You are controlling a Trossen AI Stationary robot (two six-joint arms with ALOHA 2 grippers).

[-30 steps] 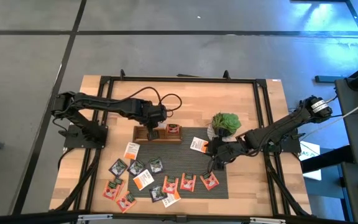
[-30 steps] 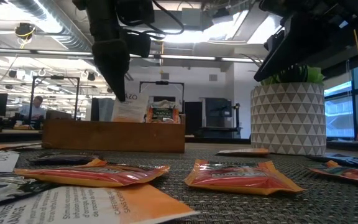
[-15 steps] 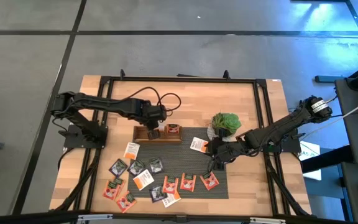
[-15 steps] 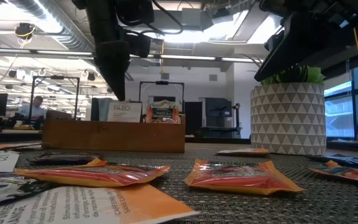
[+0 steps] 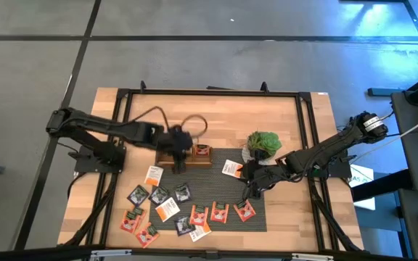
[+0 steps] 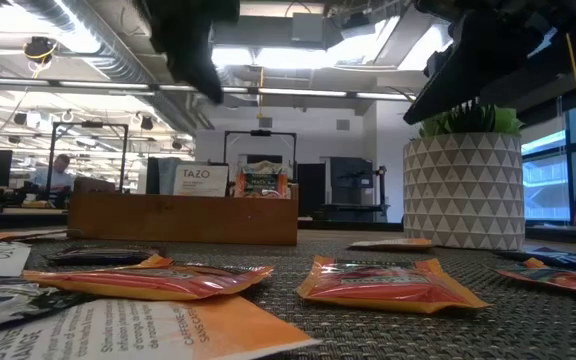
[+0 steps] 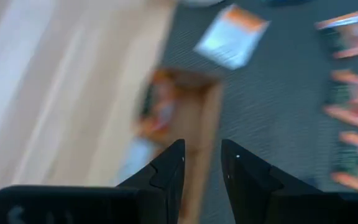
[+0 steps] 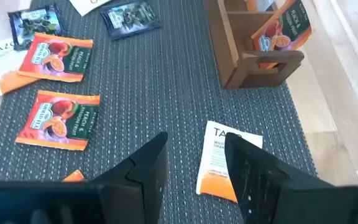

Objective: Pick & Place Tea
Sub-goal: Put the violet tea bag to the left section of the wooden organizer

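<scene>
Several tea sachets (image 5: 194, 214), orange-red, dark and white-orange, lie flat on the dark mat (image 5: 223, 197). In the wooden tray (image 6: 183, 218) a white sachet (image 6: 196, 180) stands on edge in one compartment. An orange one (image 6: 263, 182) stands on edge in another. My left gripper (image 7: 202, 163) hovers open above the tray (image 5: 164, 156), holding nothing. My right gripper (image 8: 194, 158) is open low over the mat. A white-orange sachet (image 8: 227, 163) lies flat just beyond its fingertips, untouched.
A potted green plant (image 5: 264, 143) in a white patterned pot (image 6: 463, 190) stands on the table at the mat's far right, close to my right arm. More sachets lie off the mat's left edge on the bare wood (image 5: 151, 175). A black frame borders the table.
My left gripper has let go of the white sachet, which has dropped down into the tray and now stands there on edge. The gripper has then risen clear of the tray and drawn back toward the table's near edge. My right arm has kept still.
</scene>
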